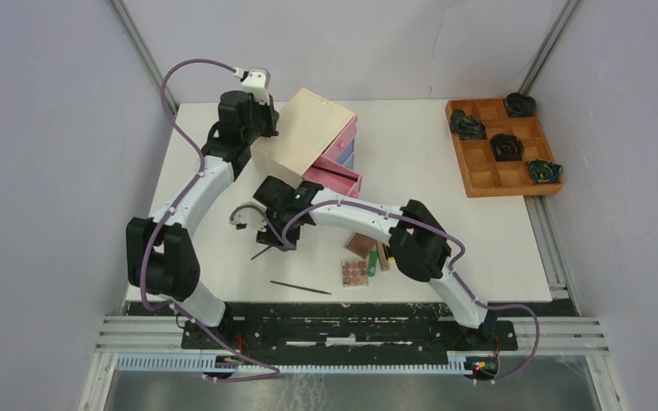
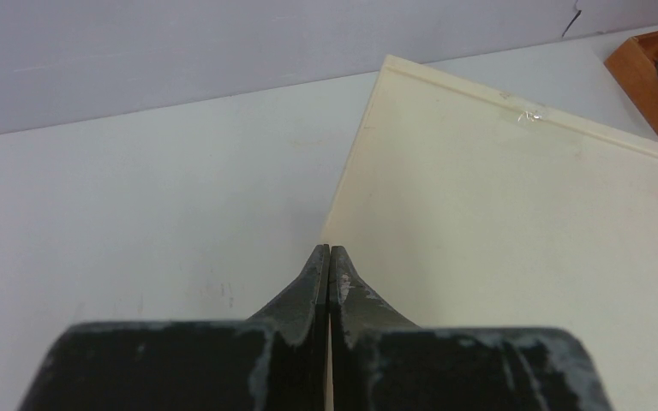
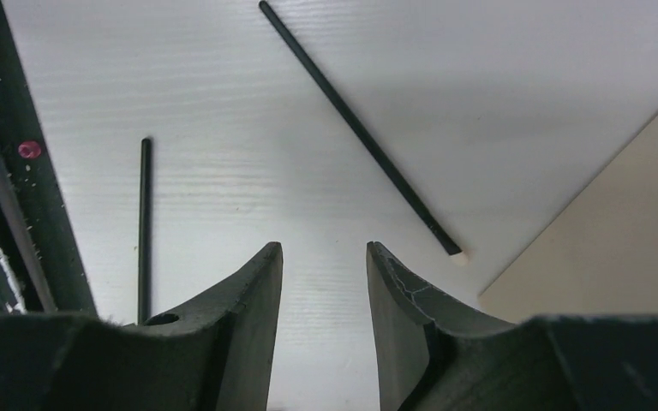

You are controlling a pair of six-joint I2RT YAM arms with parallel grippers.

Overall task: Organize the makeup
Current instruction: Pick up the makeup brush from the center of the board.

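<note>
Table (image 1: 445,180); right arm (image 1: 368,216) stretched over stick (image 1: 263,253)

The sticks (image 3: 360,128) are black, the table (image 1: 411,171) white, the grid tray (image 1: 487,177) orange-brown.

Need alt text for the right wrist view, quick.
The right pincer hangs open and empty over the white table. Two thin black sticks lie ahead, apart: a slanted stick at centre and a straight stick at left.
</note>
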